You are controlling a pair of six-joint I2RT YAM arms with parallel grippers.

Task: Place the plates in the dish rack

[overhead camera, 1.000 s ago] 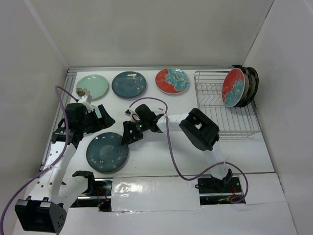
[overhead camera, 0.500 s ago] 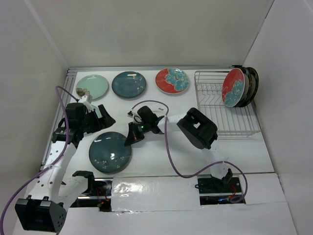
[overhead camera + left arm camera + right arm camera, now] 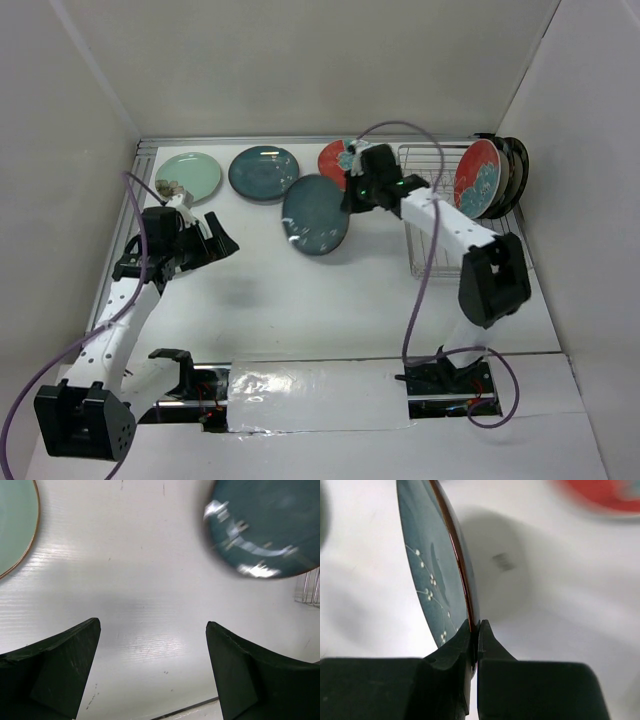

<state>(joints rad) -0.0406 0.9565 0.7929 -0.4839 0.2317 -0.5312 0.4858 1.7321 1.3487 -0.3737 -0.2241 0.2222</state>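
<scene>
White walls box a table (image 3: 330,300), where the right claw (image 3: 474,630) is clenched on the rim of a dark teal plate (image 3: 315,215), held tilted at upper centre of the frame, just left of the dish rack (image 3: 480,255). Best to swing the plate edge-on to the prongs — toward a free slot left of the racked plates (image 3: 480,178) — without clipping wire. The left claw (image 3: 152,630) hangs released, empty.

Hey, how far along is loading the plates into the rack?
Done: a red flowered plate and darker plates behind it stand in the silver wire rack. In hand: the right tool pinches a lifted dark teal plate. To go: mint green plate, flat dark teal plate, flat red plate.
</scene>
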